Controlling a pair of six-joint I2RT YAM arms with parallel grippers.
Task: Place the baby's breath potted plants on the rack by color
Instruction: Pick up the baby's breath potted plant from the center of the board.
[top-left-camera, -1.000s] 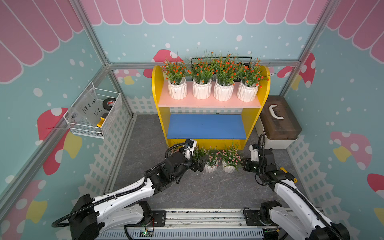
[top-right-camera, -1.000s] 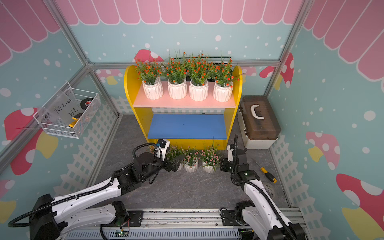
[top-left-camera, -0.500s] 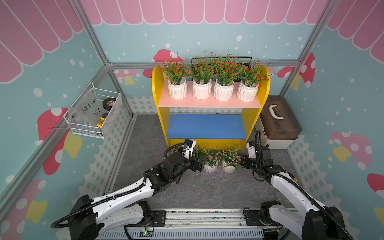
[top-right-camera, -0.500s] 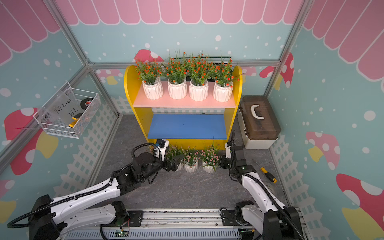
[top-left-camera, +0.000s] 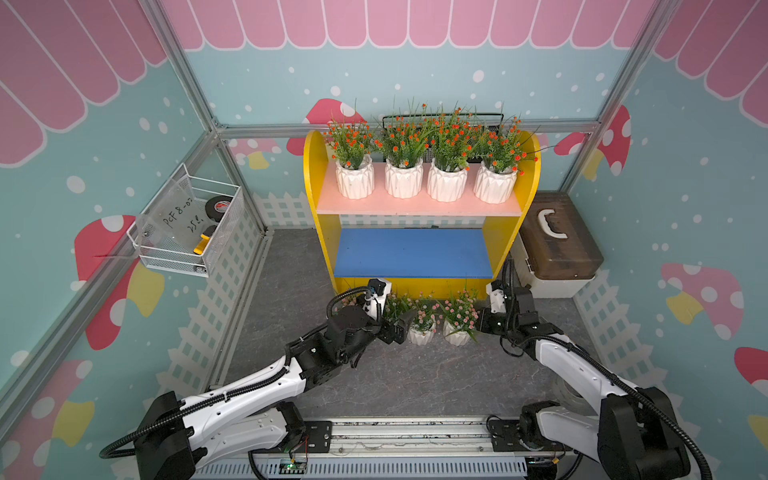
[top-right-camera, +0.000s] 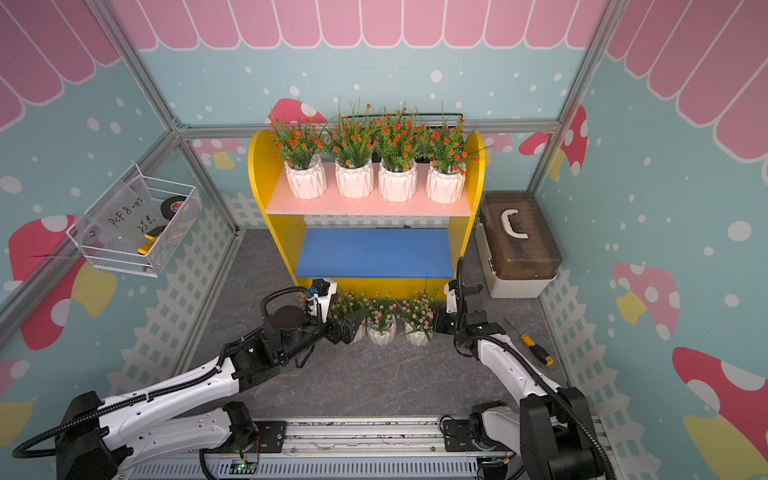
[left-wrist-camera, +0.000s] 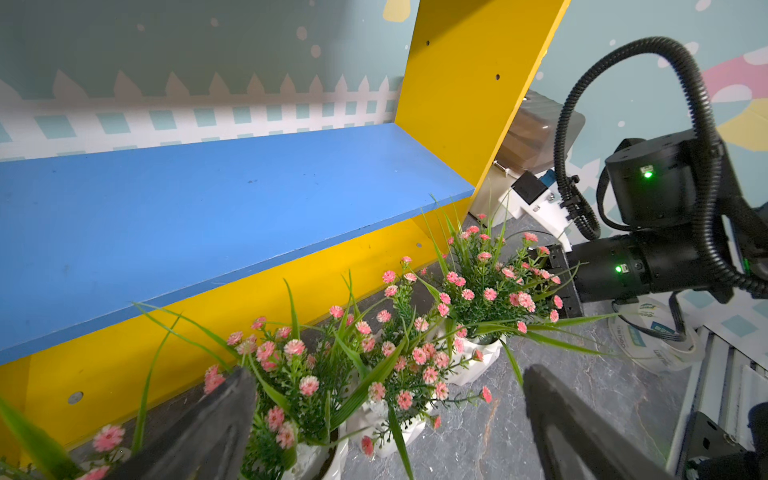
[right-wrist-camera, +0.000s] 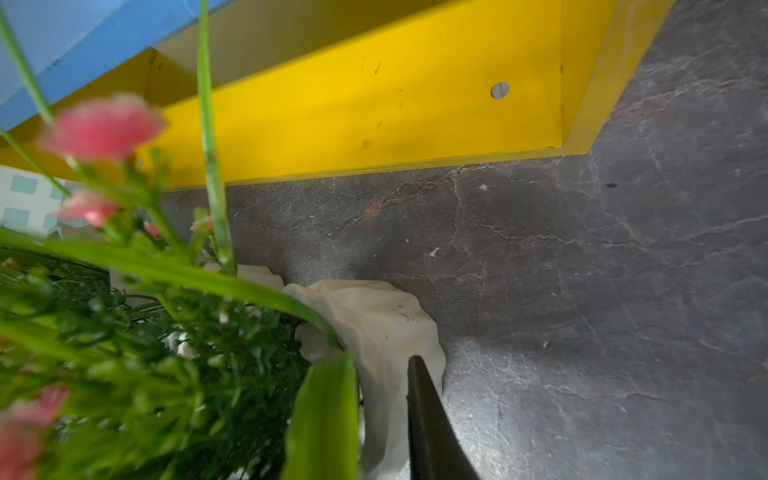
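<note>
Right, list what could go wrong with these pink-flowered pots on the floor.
1. The right gripper shows one finger against the end pink-flowered plant's white faceted pot; a rim pinch might slip or tip it.
2. The neighbouring pink-flowered plant stands close, leaves mingling; lifting could drag it over.
3. The open left gripper straddles foliage and may close on stems, not a pot.

Flat blue lower shelf (top-left-camera: 411, 253): bare, open in front.
Pale pink upper shelf (top-left-camera: 415, 206): crowded by four orange-flowered white ribbed pots (top-left-camera: 446, 185).
</note>
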